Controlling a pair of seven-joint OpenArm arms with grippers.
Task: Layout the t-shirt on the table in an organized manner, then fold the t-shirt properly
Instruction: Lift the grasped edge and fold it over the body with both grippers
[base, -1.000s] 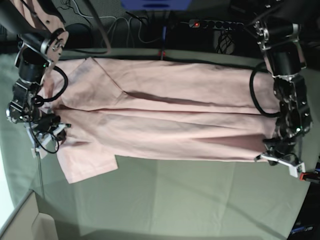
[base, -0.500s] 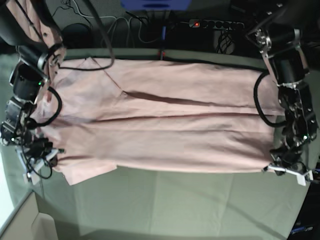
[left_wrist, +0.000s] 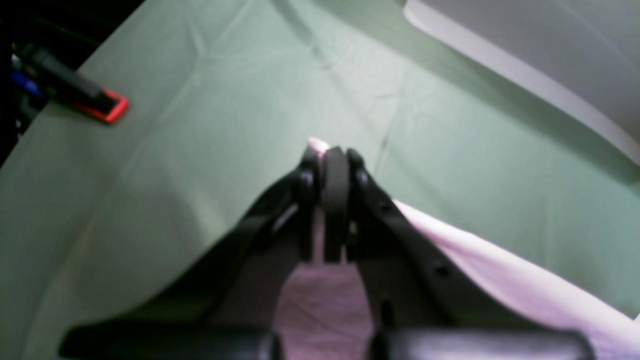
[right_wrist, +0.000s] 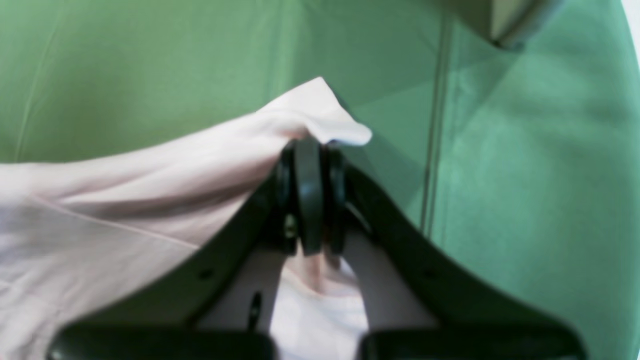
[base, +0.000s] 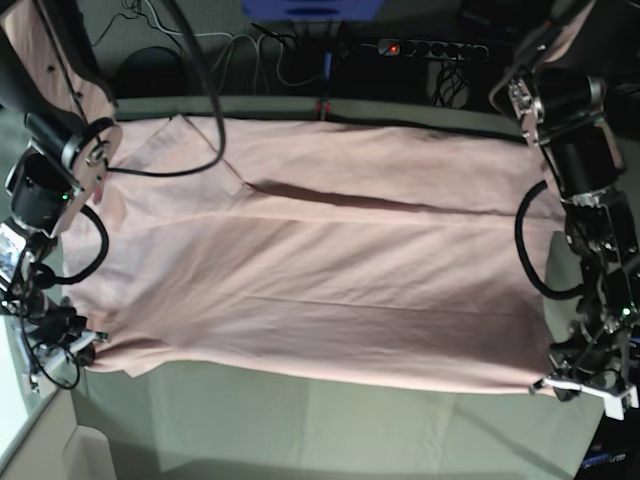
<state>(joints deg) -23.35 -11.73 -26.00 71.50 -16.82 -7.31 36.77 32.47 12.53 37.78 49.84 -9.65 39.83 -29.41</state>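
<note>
T-shirt (base: 330, 270) long axis L–R across table (base: 330, 425) — both tools clamped on near corners.

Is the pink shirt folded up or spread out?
Spread out. The t-shirt lies wide and mostly flat across the table, each near corner pinched by the left gripper and right gripper.

power strip (base: 432, 48) | red clamp (left_wrist: 102, 104) | cables (base: 270, 60) | blue box (base: 310, 10)
</note>
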